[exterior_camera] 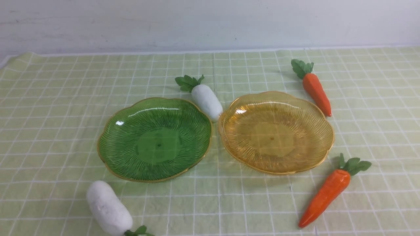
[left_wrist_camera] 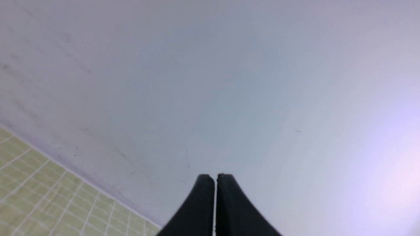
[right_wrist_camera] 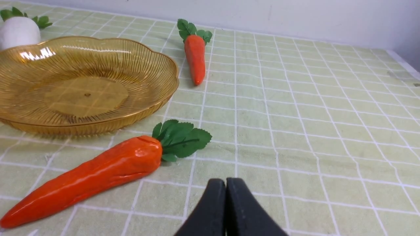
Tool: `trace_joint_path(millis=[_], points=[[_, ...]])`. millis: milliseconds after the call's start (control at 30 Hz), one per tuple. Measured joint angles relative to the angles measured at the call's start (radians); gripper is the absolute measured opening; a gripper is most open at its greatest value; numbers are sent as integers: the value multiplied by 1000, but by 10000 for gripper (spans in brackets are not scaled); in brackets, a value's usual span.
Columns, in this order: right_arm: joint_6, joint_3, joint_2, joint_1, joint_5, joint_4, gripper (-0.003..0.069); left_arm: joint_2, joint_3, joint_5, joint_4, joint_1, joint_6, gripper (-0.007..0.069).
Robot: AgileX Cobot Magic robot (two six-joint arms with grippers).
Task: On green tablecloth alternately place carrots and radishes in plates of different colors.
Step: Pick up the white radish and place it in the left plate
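On the green tablecloth (exterior_camera: 52, 108) a green plate (exterior_camera: 111, 154) and an amber plate (exterior_camera: 323, 131) stand side by side, both empty. One radish (exterior_camera: 206, 101) lies behind, between the plates; another radish (exterior_camera: 107, 208) lies at the front left. One carrot (exterior_camera: 316, 91) lies beyond the amber plate's far right, another carrot (exterior_camera: 325, 198) at the front right. Neither gripper shows in the front view. My left gripper (left_wrist_camera: 215, 177) is shut and empty, facing the white wall. My right gripper (right_wrist_camera: 225, 181) is shut and empty, just short of the near carrot (right_wrist_camera: 95, 177); the amber plate (right_wrist_camera: 164, 95) and far carrot (right_wrist_camera: 195, 59) lie beyond.
A white wall (exterior_camera: 210, 23) rises behind the table. The cloth's back edge and a strip of white tabletop (exterior_camera: 164, 51) run along it. In the left wrist view a corner of the cloth (left_wrist_camera: 39, 196) shows.
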Motion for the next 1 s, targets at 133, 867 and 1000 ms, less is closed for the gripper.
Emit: trace_joint_path(millis=[133, 867, 1000], points=[[0, 0, 0, -2, -2, -5, -14, 177, -206, 238, 41, 0, 86, -8], [131, -7, 0, -5, -439, 925, -14, 1223, -548, 935, 163, 0, 146, -8], [42, -145, 51, 2, -244, 877, -14, 1248, -548, 936, 197, 0, 150, 36]])
